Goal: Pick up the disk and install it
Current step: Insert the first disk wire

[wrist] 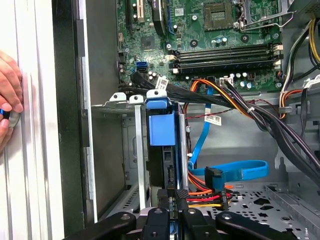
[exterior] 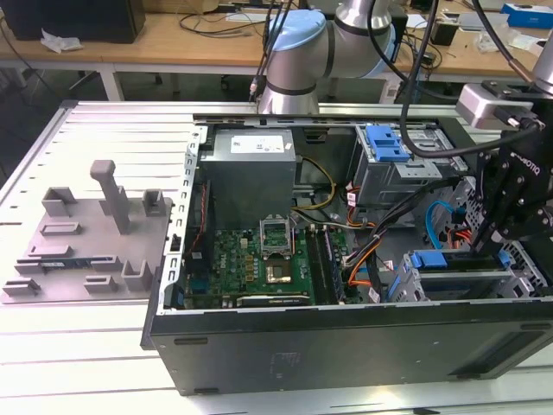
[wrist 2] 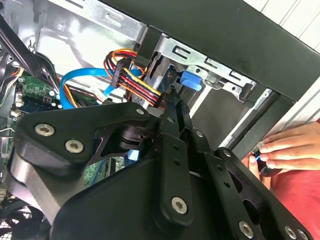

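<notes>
One black computer case (exterior: 346, 350) lies open on the ribbed metal surface (exterior: 86, 372), filling the centre and right of the exterior view. Inside it, a green motherboard (exterior: 259, 259) lies flat at lower centre. A grey power-supply box (exterior: 251, 169) sits above the board, and a silver cage (exterior: 389, 173) with a blue latch occupies the upper right. At the lower right of that view a second drive cage (exterior: 413, 290) holds the disk (wrist: 162, 127), which stands on edge inside it with its blue carrier bracket showing. In the first wrist view the black tool (wrist: 174, 200) on the robot arm (exterior: 302, 52) is at the disk's near end. Its fingers are drawn narrow, almost together; whether they pinch the disk cannot be told. A blue flat cable (wrist: 240, 170) and a bundle of orange, red and yellow wires (wrist: 205, 197) lie just beside the drive cage. A person's hands hold a small dark object outside the case wall. A grey moulded fixture (exterior: 86, 242) sits on the surface at the exterior view's left.
</notes>
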